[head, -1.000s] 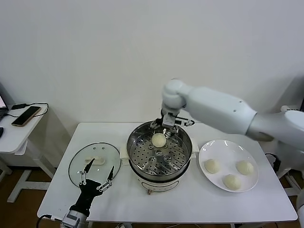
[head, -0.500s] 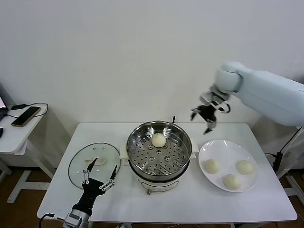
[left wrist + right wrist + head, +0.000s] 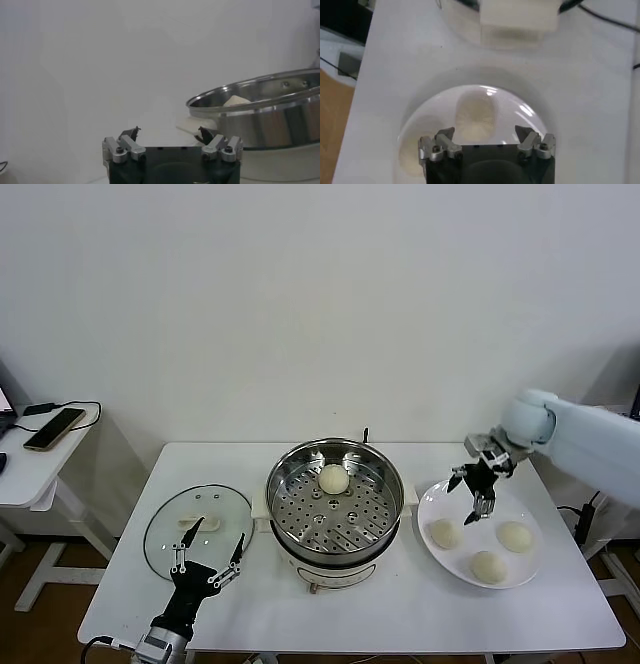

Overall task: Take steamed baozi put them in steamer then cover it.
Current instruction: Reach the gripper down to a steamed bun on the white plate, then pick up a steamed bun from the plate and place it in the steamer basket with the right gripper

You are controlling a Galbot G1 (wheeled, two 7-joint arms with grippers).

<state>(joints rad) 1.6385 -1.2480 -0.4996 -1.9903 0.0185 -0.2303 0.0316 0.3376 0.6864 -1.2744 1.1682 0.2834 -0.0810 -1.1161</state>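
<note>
The steel steamer (image 3: 335, 509) stands mid-table with one baozi (image 3: 333, 478) on its perforated tray. Three baozi (image 3: 445, 533) (image 3: 515, 535) (image 3: 487, 566) lie on the white plate (image 3: 520, 496) to its right. My right gripper (image 3: 474, 489) is open and empty, hovering over the plate's left part. In the right wrist view the gripper (image 3: 485, 132) has a baozi (image 3: 476, 115) just ahead of its fingers. The glass cover (image 3: 165, 529) lies flat to the left of the steamer. My left gripper (image 3: 207, 559) is open and empty at the cover's front edge.
A side table (image 3: 30, 464) with a phone (image 3: 55, 428) stands at the far left. The steamer's cream side handle (image 3: 517, 15) is beyond the plate in the right wrist view. The left wrist view shows the steamer's wall (image 3: 265, 112) off to one side of the gripper (image 3: 169, 131).
My right arm has swung from the steamer's back rim to the right and down over the plate. The baozi it left stays in the steamer. The left arm has not moved.
</note>
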